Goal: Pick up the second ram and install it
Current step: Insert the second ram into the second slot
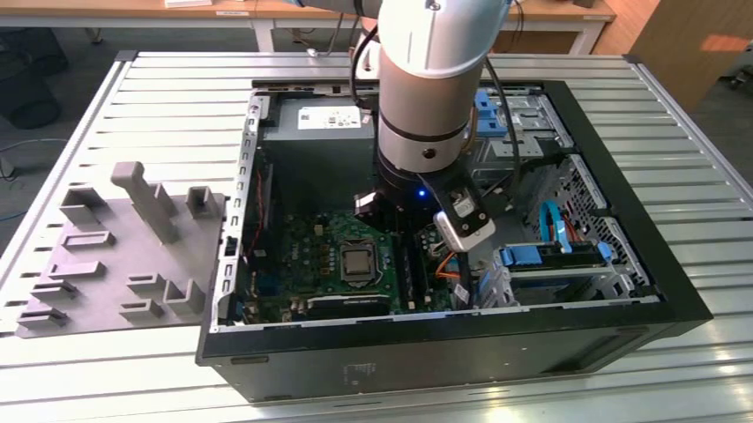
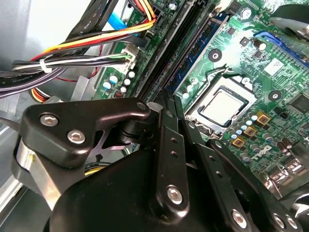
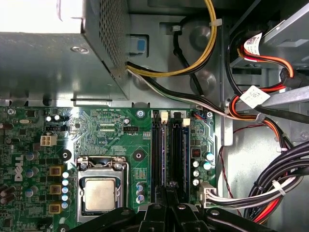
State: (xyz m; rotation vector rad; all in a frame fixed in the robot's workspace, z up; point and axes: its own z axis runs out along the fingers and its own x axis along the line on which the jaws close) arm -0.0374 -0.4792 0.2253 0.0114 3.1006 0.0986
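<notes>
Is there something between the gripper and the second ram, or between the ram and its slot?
Nothing visible. The gripper sits right at the second ram, which stands in the motherboard slots. The cables run beside the slots, not across them.

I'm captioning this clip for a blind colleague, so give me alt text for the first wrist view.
The robot's black pincer sits low over the memory slots of a green motherboard inside an open computer case. A silver processor in its socket lies beside the slots, with a metal power supply box and bundled cables around the board.
</notes>
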